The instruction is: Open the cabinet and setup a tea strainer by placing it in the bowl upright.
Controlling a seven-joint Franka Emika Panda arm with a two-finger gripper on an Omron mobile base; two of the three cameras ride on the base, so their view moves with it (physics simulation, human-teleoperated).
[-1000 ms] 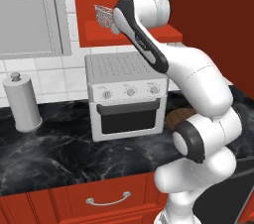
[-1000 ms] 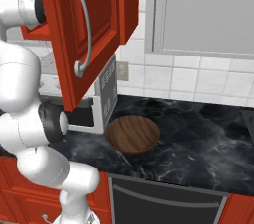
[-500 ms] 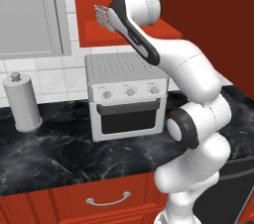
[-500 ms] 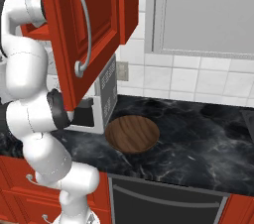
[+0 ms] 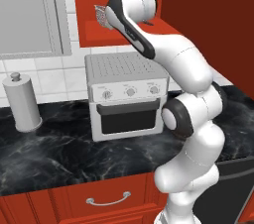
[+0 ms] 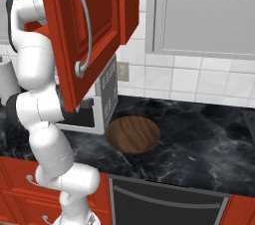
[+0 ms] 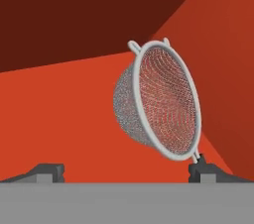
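Arm raised into cabinet (image 5: pixel 124 32), end effector (image 7: pixel 124 171) spread before tea strainer (image 7: pixel 156 101)

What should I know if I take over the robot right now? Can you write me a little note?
End effector: open, holding nothing, reaching into the cabinet at the tea strainer.
Tea strainer: on the cabinet's red shelf, mesh cup turned toward the hand camera, between the fingertips, not gripped.
Bowl: on the dark counter beside the toaster oven, nothing in it.
Done: cabinet door open.
Left: grip the strainer, carry it down, stand it upright in the bowl.
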